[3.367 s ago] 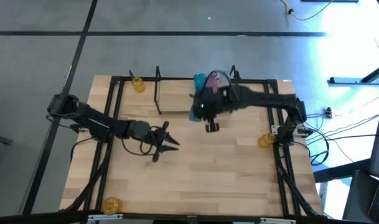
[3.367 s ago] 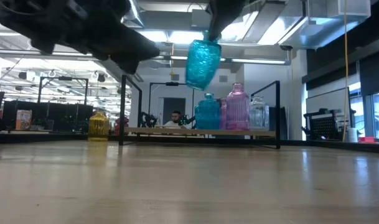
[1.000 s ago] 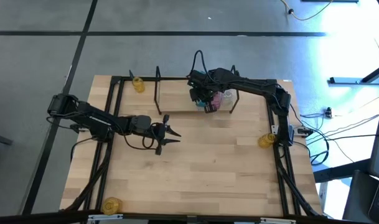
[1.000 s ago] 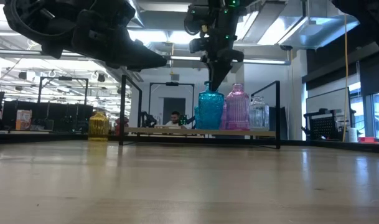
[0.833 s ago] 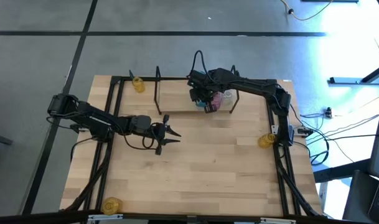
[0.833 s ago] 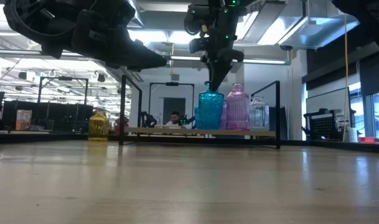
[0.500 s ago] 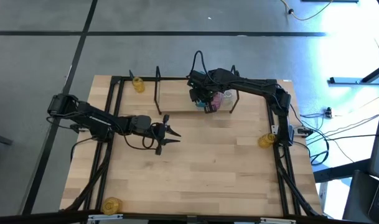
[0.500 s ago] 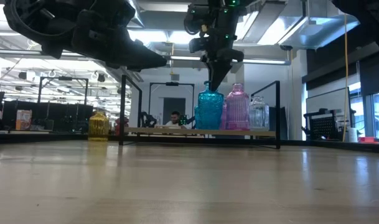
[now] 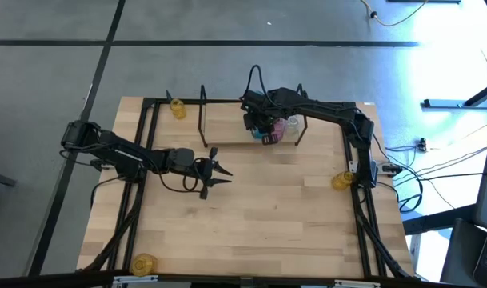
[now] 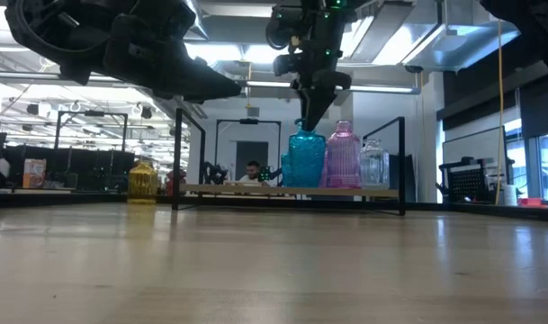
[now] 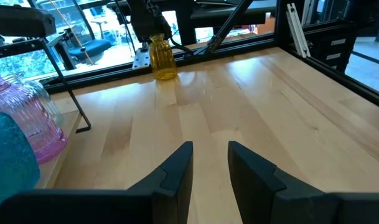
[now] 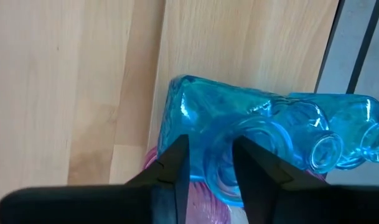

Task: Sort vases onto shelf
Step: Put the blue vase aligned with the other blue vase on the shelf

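My right gripper reaches down over the shelf, a light board with black wire uprights near the table's far edge, and is part open around the top of a teal vase. A second teal vase stands close behind it. A pink vase and a clear vase stand on the board to its right. My left gripper hovers over the table's left middle, open by a narrow gap and holding nothing. My right gripper comes from above, fingers pointing down. One finger stands on each side of the teal vase's narrow top, no longer pinching it. The vase stands upright with its base on the shelf board.
Three yellow vases stand on the table: one at the far left corner, one at the right edge, one at the near left corner. Black rails run along the table's edges. The shelf's left half is bare board.
A few seconds ago my right gripper carried the teal vase hanging tilted above the table. It has since moved toward the far edge and down, and the vase stands on the shelf. Over the last second nothing has visibly moved.
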You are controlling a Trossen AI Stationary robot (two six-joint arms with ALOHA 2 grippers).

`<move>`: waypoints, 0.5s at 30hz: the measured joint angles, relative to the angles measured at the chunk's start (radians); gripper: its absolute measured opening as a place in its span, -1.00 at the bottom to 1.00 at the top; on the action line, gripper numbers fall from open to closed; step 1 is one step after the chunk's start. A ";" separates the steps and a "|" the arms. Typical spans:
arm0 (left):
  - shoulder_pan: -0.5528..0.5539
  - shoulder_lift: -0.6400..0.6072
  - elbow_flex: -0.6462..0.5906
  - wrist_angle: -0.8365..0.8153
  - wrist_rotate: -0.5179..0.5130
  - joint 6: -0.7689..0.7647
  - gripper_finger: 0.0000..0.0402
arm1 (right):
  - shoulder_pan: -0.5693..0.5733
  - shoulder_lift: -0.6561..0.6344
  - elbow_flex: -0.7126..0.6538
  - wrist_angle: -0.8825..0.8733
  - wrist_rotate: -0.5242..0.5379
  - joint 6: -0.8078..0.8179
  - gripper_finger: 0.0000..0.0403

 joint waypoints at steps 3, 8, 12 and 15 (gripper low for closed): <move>0.000 0.000 0.000 0.000 0.000 0.000 -0.53 | 0.001 0.000 0.000 0.000 0.000 0.000 -0.47; 0.000 0.000 0.000 0.000 0.000 0.000 -0.53 | 0.020 -0.015 0.000 -0.011 0.018 0.008 -0.47; 0.000 0.000 0.000 0.000 0.000 0.000 -0.53 | 0.049 -0.069 0.000 -0.014 0.010 0.047 -0.47; 0.000 0.000 0.000 0.000 0.000 0.000 -0.53 | 0.068 -0.104 0.000 -0.053 -0.015 0.104 -0.47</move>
